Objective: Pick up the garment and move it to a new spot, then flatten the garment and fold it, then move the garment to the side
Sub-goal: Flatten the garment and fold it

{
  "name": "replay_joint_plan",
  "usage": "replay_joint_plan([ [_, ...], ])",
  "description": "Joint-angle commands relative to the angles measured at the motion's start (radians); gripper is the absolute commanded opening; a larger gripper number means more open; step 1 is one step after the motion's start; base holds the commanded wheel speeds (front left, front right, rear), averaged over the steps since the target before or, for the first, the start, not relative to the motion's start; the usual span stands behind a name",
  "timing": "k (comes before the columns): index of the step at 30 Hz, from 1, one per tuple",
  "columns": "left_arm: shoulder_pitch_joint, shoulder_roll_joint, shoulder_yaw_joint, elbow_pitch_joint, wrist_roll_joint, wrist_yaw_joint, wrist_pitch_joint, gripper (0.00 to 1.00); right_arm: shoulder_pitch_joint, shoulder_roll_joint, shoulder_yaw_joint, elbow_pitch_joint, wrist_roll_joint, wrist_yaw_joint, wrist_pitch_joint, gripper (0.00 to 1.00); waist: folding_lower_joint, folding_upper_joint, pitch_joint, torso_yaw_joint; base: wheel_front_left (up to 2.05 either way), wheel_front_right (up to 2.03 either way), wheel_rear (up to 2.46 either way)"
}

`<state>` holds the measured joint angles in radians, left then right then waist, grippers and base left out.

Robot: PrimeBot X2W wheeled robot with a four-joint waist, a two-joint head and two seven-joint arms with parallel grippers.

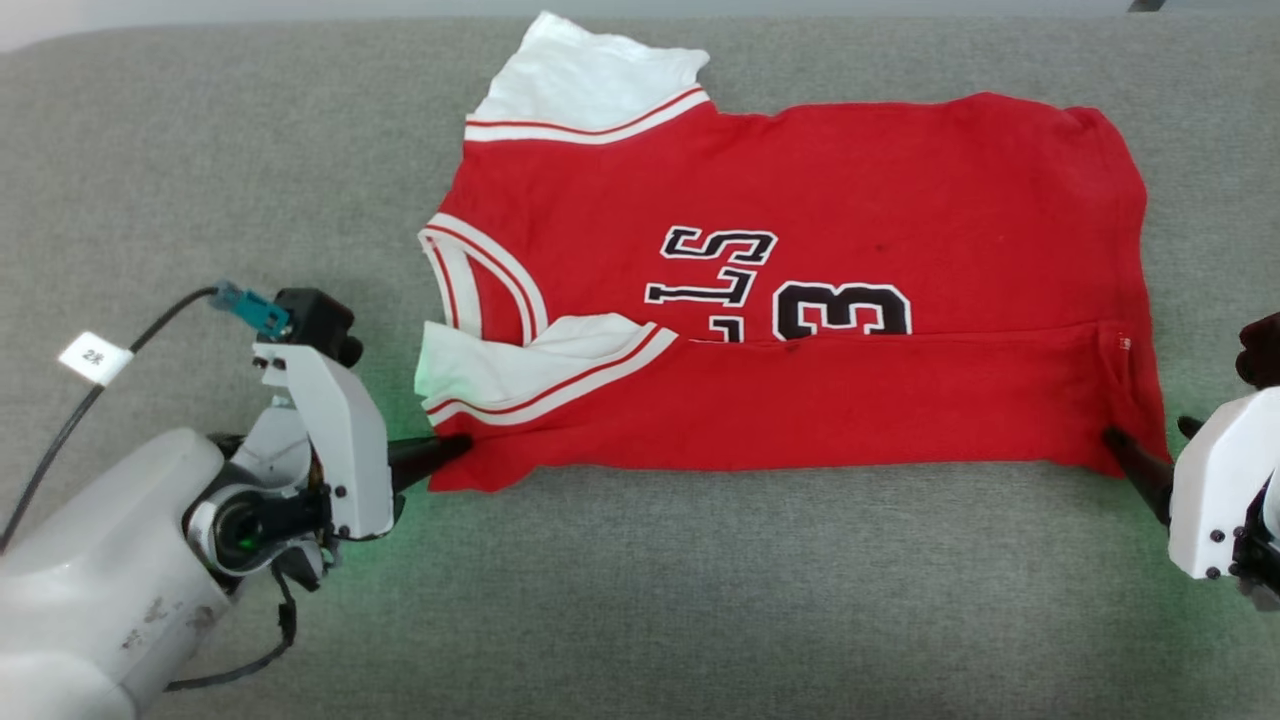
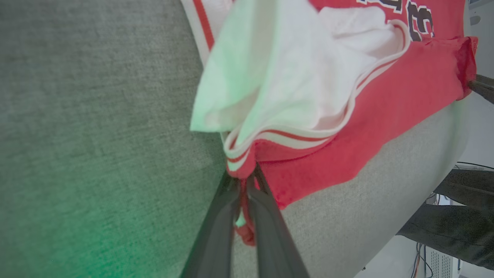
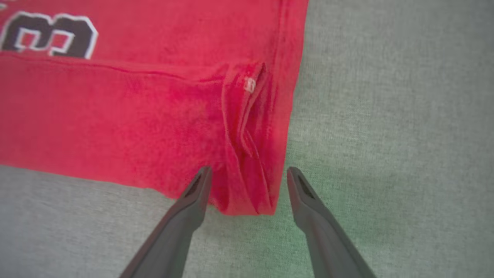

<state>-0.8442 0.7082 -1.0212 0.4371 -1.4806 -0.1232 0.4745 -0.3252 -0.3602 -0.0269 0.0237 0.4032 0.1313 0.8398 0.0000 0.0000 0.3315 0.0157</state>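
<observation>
Head view, stock list, near → far:

1. L gripper (image 1: pixel 450 452): lower left, nearest. Fingers pressed together on the garment (image 1: pixel 850 200) at its near-left corner, just below the near white sleeve (image 1: pixel 500 370). Left wrist view: red cloth w/ striped trim (image 2: pixel 239 154) bunched betw. the fingers.
2. R gripper (image 1: pixel 1148 432): lower right. Fingers spread, one each side of the near-right hem corner; nothing pinched yet (right wrist view).
3. Grey fabric surface (image 1: pixel 700 600): bears the garment. Textured, so prob. some drag on cloth.
4. Garment, position: flat across mid-surface, neck to robot's left, hem to right. Near long edge is folded over, covering the lower part of the black numerals (image 1: pixel 840 310).
5. Far white sleeve (image 1: pixel 590 75): spread out at far left, not folded in.
6. Handling (est.): light, soft, limp knit. No stiffness, so it will sag betw. two holds. Not fragile, not slippery. Best hold: both near corners, through both layers of the fold, w/ even tension. Risk: a shallow pinch takes the top layer only and the fold slips open.
</observation>
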Motion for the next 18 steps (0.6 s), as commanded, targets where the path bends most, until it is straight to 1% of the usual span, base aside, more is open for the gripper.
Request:
replay_joint_plan([
  [1, 0.01, -0.012, -0.015, 0.005, 0.008, -0.002, 0.001, 0.0, -0.02, 0.0, -0.004, 0.009, -0.008, -0.001, 0.016, 1.0, 0.0, 0.0, 0.006, 0.007, 0.0, 0.0, 0.0],
  [4, 0.003, -0.022, -0.016, 0.006, 0.017, -0.005, -0.003, 0.0, -0.032, 0.013, -0.007, 0.041, -0.018, -0.001, 0.079, 1.0, 0.0, 0.0, 0.013, 0.02, 0.0, 0.0, 0.0],
  [6, -0.003, -0.031, -0.018, 0.009, 0.018, -0.007, -0.005, 0.0, -0.044, 0.021, -0.025, 0.053, -0.017, -0.001, 0.08, 1.0, 0.0, 0.0, 0.019, 0.03, 0.0, 0.0, 0.0],
  [7, -0.004, -0.034, -0.018, 0.012, 0.018, -0.007, -0.007, 0.0, -0.046, 0.027, -0.028, 0.061, -0.019, -0.001, 0.083, 0.58, 0.0, 0.0, 0.02, 0.034, 0.0, 0.0, 0.0],
  [8, -0.007, -0.037, -0.016, 0.016, 0.017, -0.006, -0.01, 0.0, -0.045, 0.03, -0.024, 0.066, -0.017, -0.001, 0.089, 0.27, 0.0, 0.0, 0.022, 0.037, 0.0, 0.0, 0.0],
  [9, -0.009, -0.041, -0.015, 0.019, 0.015, -0.005, -0.011, 0.0, -0.048, 0.039, -0.032, 0.07, -0.009, -0.001, 0.083, 0.0, 0.0, 0.0, 0.023, 0.039, 0.0, 0.0, 0.0],
  [14, -0.009, -0.059, -0.01, 0.031, 0.006, -0.005, -0.023, 0.0, -0.041, 0.045, -0.046, 0.086, -0.002, -0.001, 0.079, 0.0, 0.0, 0.0, 0.016, 0.049, 0.0, 0.0, 0.0],
  [18, 0.02, -0.046, -0.007, 0.014, 0.0, -0.006, -0.042, 0.0, -0.023, 0.035, -0.053, 0.075, 0.007, -0.001, 0.072, 0.0, 0.0, 0.0, -0.002, 0.05, 0.0, 0.0, 0.0],
])
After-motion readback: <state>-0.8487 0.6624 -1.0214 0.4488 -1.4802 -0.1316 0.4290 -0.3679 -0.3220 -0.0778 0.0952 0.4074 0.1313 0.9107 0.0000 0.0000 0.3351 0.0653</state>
